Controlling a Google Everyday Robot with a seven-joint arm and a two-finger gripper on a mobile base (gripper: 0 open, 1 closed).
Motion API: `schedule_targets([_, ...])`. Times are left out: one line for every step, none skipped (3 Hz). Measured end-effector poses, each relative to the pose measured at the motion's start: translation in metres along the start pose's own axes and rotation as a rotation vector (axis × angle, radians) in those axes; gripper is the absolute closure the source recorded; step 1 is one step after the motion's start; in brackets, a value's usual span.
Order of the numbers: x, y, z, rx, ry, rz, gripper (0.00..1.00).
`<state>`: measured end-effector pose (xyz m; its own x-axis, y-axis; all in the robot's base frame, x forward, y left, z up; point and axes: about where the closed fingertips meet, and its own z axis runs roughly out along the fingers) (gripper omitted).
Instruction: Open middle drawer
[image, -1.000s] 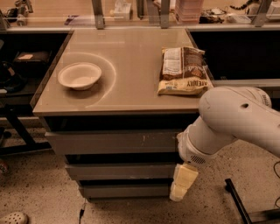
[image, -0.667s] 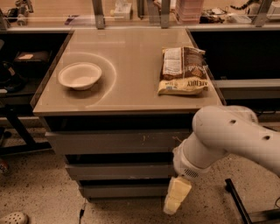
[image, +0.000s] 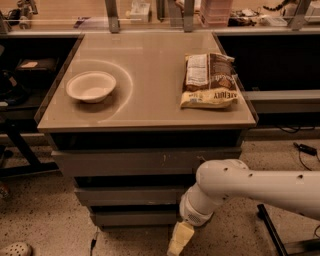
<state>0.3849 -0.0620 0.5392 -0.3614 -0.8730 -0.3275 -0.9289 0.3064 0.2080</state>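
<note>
Low beside the bottom drawer (image: 132, 218), the gripper (image: 179, 241) looked pale matt plastic; the middle drawer (image: 125, 196) front was smooth matt grey; the snack bag (image: 209, 80) crinkled, glossy.

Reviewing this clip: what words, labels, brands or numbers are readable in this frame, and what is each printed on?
"AKERY": large letters near the lower edge of the brown and yellow snack bag on the tabletop; any letters before them are not visible.
White panel on the same bag: fine print, too small to read.
Plain grey middle drawer, round white bowl and pale yellow end effector, low in front of the cabinet's bottom right: no text visible.
</note>
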Motion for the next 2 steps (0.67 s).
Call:
schedule_targets([0.001,0.001,0.004,-0.007,-0.001,0.002,0.0])
schedule_targets([-0.002,-0.009,0.023,0.004,-0.022,0.001,0.0])
